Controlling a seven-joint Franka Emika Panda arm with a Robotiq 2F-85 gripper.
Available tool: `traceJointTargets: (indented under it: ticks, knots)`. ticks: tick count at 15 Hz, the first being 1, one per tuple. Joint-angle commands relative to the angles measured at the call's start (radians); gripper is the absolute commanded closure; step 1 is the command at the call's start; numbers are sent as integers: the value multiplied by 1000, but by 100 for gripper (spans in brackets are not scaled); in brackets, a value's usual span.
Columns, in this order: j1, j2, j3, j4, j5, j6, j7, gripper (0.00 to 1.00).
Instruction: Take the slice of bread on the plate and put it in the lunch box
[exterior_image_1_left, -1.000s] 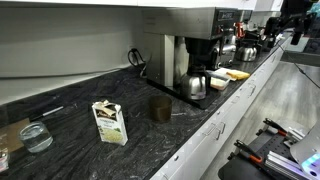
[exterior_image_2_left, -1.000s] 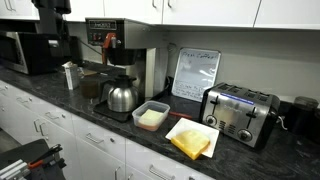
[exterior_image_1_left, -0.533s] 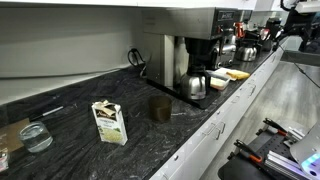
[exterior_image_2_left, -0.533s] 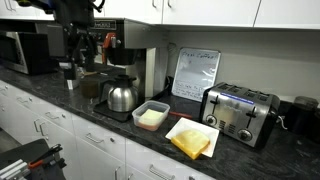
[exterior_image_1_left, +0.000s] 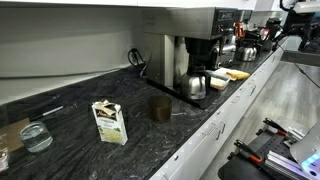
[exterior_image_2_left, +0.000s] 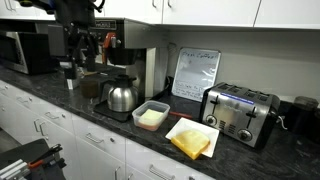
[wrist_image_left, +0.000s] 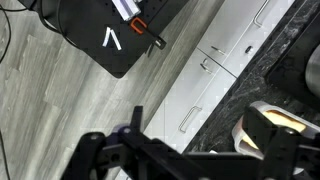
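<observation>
Yellow-tan slice of bread (exterior_image_2_left: 193, 145) sits on its plate (exterior_image_2_left: 184, 126), well away from the pincer (wrist_image_left: 185, 165), which is spread and empty. The lunch box (exterior_image_2_left: 160, 107) and steel coffee pot (exterior_image_2_left: 122, 97) lie nearby, so a low swing could clip the pot imo.

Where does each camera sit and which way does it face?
Exterior view: at the counter's end, looking along it past the carton; arm far off.
Exterior view: before the counter, facing toaster and plate; arm upper left.
Wrist view: aimed down at floor and cabinet fronts; gripper along the bottom.
Shared: both exterior views show the steel coffee pot.
</observation>
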Motion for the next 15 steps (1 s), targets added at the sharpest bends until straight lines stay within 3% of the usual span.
traceJointTargets:
  ticks: [1, 6, 10, 11, 15]
  knots:
    - [-7, 20, -7, 4, 2, 31, -1, 0]
    - [-32, 115, -76, -7, 57, 295, 29, 0]
    - [-59, 223, -123, -26, 169, 496, 100, 0]
    - [-62, 187, -104, -23, 135, 435, 55, 0]
    - [-64, 195, -100, -24, 141, 446, 55, 0]
